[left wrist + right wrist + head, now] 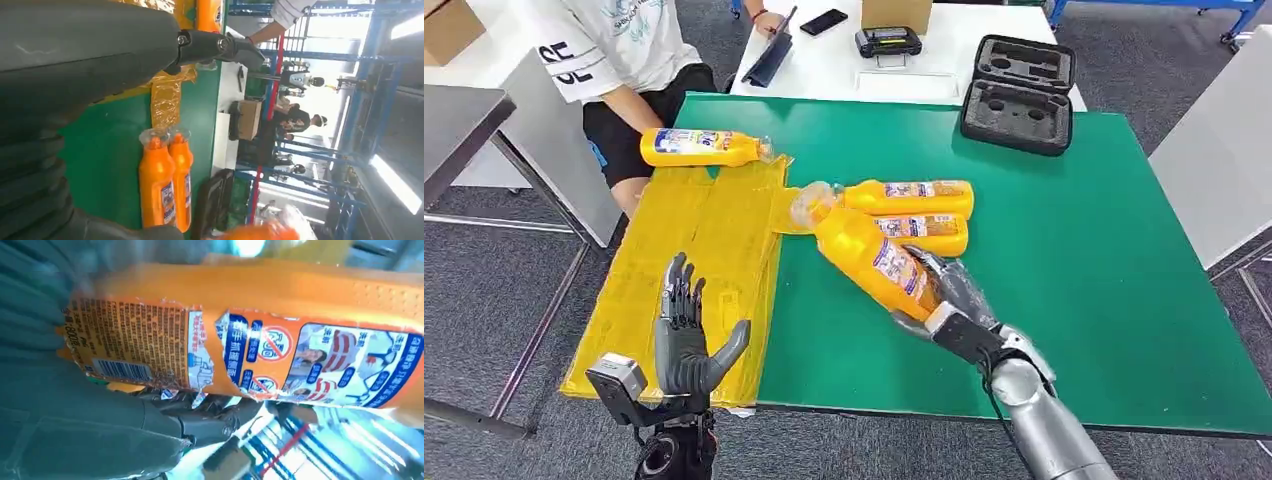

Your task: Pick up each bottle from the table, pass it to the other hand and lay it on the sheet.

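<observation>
The right hand [951, 290] grips an orange bottle [871, 256] tilted above the green table [1104, 260], while the left hand [686, 335] hovers with fingers spread over the yellow sheet [709, 235]

held bottle [260, 315] – torn paper label [150, 347] reads "800" beside small dense print too fine to read, with a barcode below it. next to it a blue and white label panel [320, 362] carries chinese characters, not legible enough to transcribe, plus two red crossed-circle prohibition signs and small cartoon figures. person's white shirt [609, 40] – large black letters, partly cut off, seem to read "se". labels on the other bottles [919, 190] on the table are too small to read.
</observation>
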`<state>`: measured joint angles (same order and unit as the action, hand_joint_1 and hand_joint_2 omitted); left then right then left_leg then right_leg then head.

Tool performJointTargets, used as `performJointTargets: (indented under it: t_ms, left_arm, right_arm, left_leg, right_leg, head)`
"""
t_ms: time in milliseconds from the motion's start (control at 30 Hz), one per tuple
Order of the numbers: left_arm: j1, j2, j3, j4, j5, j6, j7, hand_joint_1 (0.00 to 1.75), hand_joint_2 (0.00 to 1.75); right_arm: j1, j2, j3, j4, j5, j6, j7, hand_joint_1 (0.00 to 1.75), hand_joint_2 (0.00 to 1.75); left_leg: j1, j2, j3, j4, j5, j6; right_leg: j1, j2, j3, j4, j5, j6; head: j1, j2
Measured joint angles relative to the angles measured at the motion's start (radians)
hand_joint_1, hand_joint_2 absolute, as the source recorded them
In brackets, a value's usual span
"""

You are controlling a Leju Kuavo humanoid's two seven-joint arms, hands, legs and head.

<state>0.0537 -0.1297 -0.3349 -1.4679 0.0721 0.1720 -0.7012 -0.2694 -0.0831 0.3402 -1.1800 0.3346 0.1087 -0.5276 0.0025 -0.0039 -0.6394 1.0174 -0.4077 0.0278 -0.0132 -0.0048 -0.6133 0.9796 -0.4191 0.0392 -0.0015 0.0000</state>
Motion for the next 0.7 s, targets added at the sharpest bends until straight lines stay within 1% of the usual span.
performJointTargets:
  t_ms: [100, 300, 467, 500, 567, 700]
  left_arm:
    - [-0.005, 0.0, 0.0, 0.0, 0.023, -0.018, 0.001, 0.0, 1.75]
    - [-0.011, 0.002, -0.008, 0.003, 0.053, -0.094, 0.038, 0.0, 1.75]
    - [-0.023, 0.002, -0.016, 0.017, 0.053, -0.125, 0.05, 0.0, 1.75]
    - [-0.025, 0.002, -0.016, 0.02, 0.052, -0.134, 0.055, 0.0, 1.75]
    - [-0.032, 0.002, -0.024, 0.028, 0.048, -0.149, 0.063, 0.0, 1.75]
    - [-0.049, 0.001, -0.035, 0.053, 0.041, -0.174, 0.075, 0.0, 1.75]
  right_arm:
    - [0.046, 0.029, -0.035, -0.034, -0.007, 0.004, -0.015, 1.75, 1.75]
    - [0.071, 0.071, -0.071, -0.035, -0.028, 0.047, -0.038, 1.75, 1.75]
    - [0.073, 0.11, -0.068, 0.003, -0.024, 0.056, -0.055, 1.73, 1.75]
    - [0.072, 0.116, -0.068, 0.012, -0.025, 0.066, -0.056, 1.75, 1.75]
    - [0.072, 0.128, -0.063, 0.035, -0.031, 0.088, -0.06, 1.73, 1.75]
    - [0.057, 0.175, -0.024, 0.145, -0.048, 0.119, -0.095, 1.75, 1.75]
  left_leg:
    - [0.0, 0.0, 0.0, 0.0, 0.0, 0.0]
    - [0.0, 0.0, 0.0, 0.0, 0.0, 0.0]
    - [0.0, 0.001, 0.0, 0.0, 0.0, 0.0]
    - [0.0, 0.001, 0.0, 0.0, 0.0, 0.0]
    - [0.0, 0.0, 0.0, 0.0, 0.0, 0.0]
    - [0.0, 0.001, 0.0, 0.0, 0.0, 0.0]
  right_leg:
    - [0.0, 0.0, 0.0, 0.0, 0.0, 0.0]
    - [0.0, 0.0, -0.001, 0.0, 0.0, 0.0]
    - [0.0, 0.0, -0.001, 0.0, 0.0, 0.0]
    - [0.0, 0.0, -0.001, 0.0, 0.0, 0.0]
    - [0.0, 0.0, -0.001, 0.0, 0.0, 0.0]
    - [0.0, 0.001, -0.001, 0.0, 0.0, 0.0]
  head:
    - [0.0, 0.0]
    - [0.0, 0.0]
    - [0.0, 0.0]
    - [0.0, 0.0]
    - [0.0, 0.0]
    - [0.0, 0.0]
